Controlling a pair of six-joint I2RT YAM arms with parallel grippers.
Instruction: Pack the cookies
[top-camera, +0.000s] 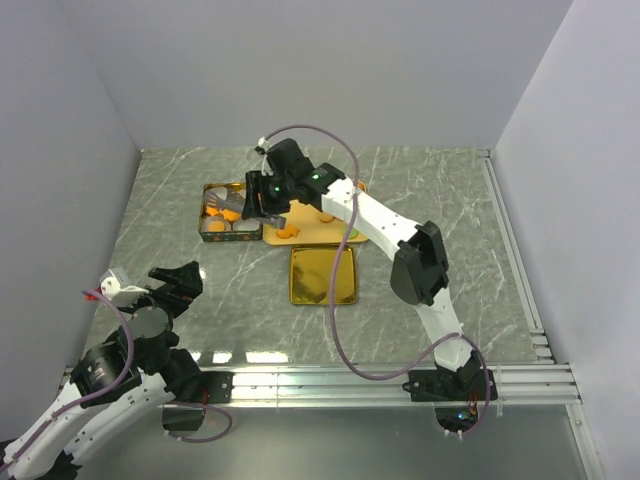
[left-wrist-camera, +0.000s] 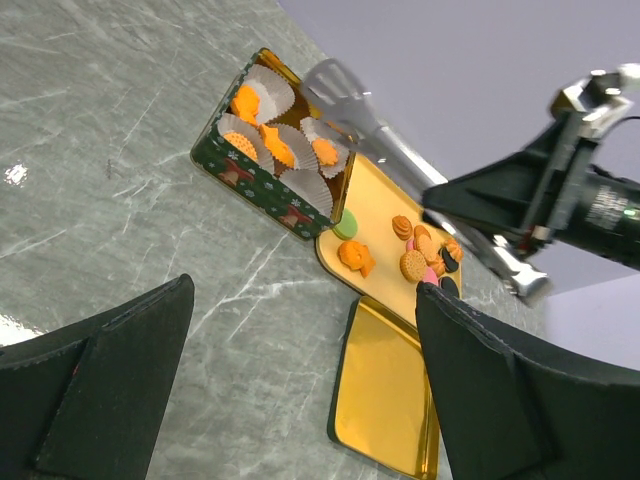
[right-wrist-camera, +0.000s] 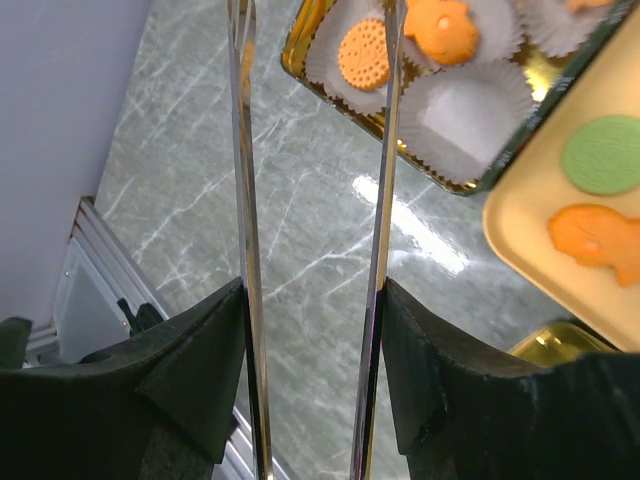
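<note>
The cookies (left-wrist-camera: 420, 255) lie on a pale yellow tray (left-wrist-camera: 378, 205): tan rounds, a pink one, dark ones, a green round (right-wrist-camera: 603, 153) and an orange fish (right-wrist-camera: 595, 240). A green tin (left-wrist-camera: 270, 185) holds white paper cups, and several hold orange cookies (right-wrist-camera: 363, 53). My right gripper (right-wrist-camera: 312, 300) is shut on metal tongs (right-wrist-camera: 243, 150). The tong arms stand apart, reach over the tin (top-camera: 205, 236) and carry nothing that I can see. My left gripper (left-wrist-camera: 305, 290) is open and empty, well above the table at the near left (top-camera: 175, 285).
A gold tin lid (top-camera: 323, 275) lies upturned on the marble table just in front of the tray. One paper cup (right-wrist-camera: 465, 110) in the tin is empty. White walls stand left, right and back. A metal rail runs along the near edge.
</note>
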